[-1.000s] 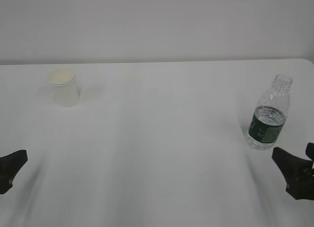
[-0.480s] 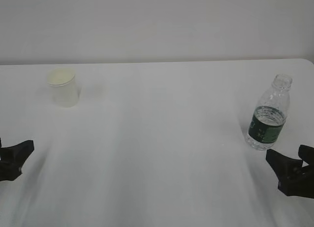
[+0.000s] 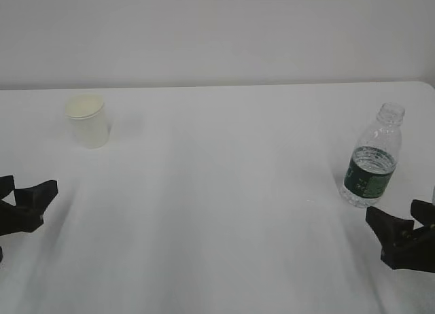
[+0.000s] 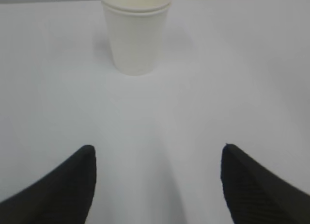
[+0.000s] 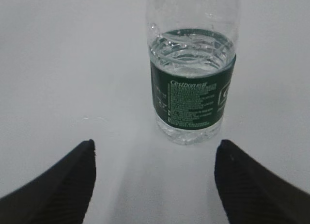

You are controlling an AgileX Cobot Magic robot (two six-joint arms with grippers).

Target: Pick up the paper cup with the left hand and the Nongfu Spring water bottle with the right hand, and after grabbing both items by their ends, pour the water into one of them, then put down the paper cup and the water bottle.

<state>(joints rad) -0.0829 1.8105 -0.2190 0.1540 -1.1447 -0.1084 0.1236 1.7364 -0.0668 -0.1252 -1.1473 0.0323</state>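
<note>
While both arms moved forward, low at the near edge, the cup (image 3: 88, 120) stood upright at the far left of the white tabletop (image 3: 224, 192), its rim up and nothing touching it. The bottle (image 3: 372, 159) stood upright at the far right, uncapped, with water (image 5: 193, 43) reaching roughly the top of its green label. The two were well apart, each on the side of the arm meant to lift it, which seemed to be why they were set so.

The left pincer (image 4: 157, 170) pointed at the cup, fingers spread wide and empty, the cup centred ahead but some way off. The right pincer (image 5: 155, 168) was likewise wide and empty, with the bottle near, ahead and slightly right of the gap. Neither item had been grasped yet; both pincers appeared lined up for an approach.
</note>
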